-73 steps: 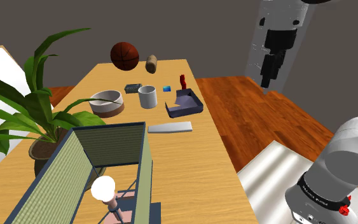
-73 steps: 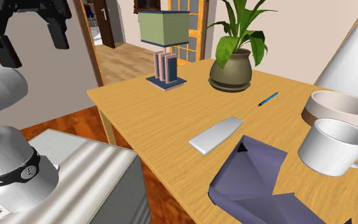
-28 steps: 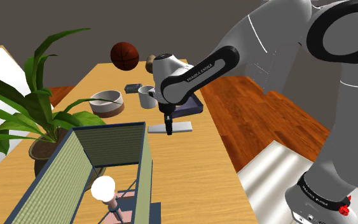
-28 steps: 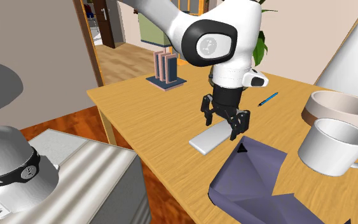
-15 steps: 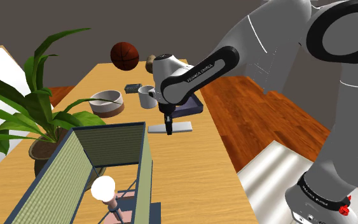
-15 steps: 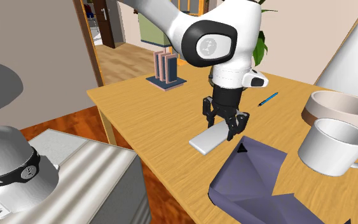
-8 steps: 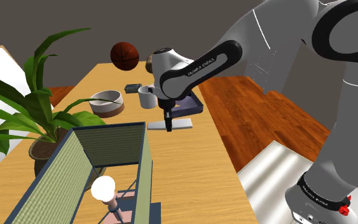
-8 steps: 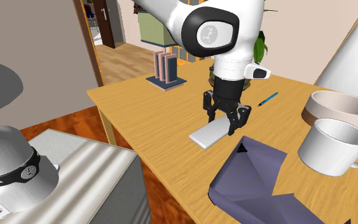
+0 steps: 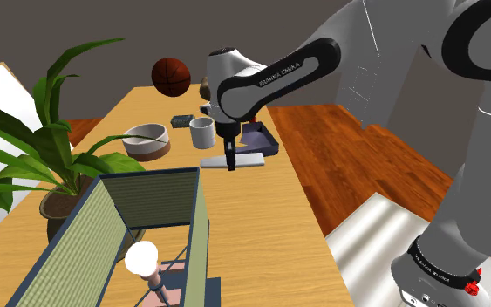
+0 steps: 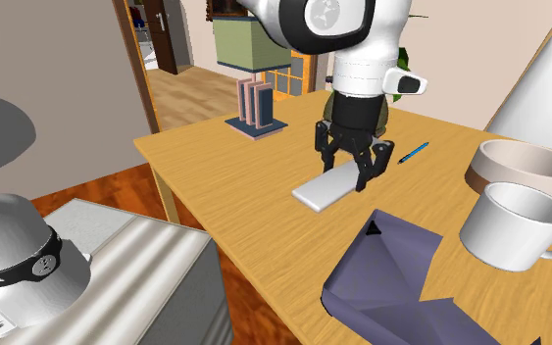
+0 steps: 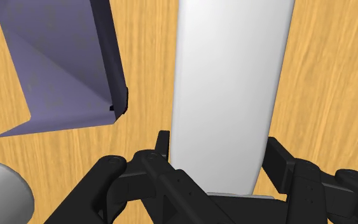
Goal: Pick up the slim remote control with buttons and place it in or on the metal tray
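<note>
The slim remote (image 9: pixel 245 160) is a plain pale grey slab with no buttons drawn. My gripper (image 9: pixel 230 163) is shut on the middle of it and holds it level a little above the wooden table (image 9: pixel 252 227). In the second exterior view the gripper (image 10: pixel 354 179) clasps the remote (image 10: pixel 323 187) from above. The wrist view has both fingers of the gripper (image 11: pixel 217 159) pressed on the sides of the remote (image 11: pixel 228 89). The tray (image 9: pixel 263 139) is dark purple-blue with raised walls; its corner (image 11: pixel 50 70) lies right beside the remote, and it lies by the table edge (image 10: pixel 401 279).
A white mug (image 9: pixel 202 133) and a pale bowl (image 9: pixel 146 141) stand next to the tray. A basketball (image 9: pixel 171 77) sits at the table's far end. A potted plant (image 9: pixel 51 166) and a lamp (image 9: pixel 139 235) fill the near side. A blue pen (image 10: pixel 413 152) lies by the plant.
My gripper, shut on the remote, has risen and lifted it off the table, carrying it slightly toward the table's far end and the tray.
</note>
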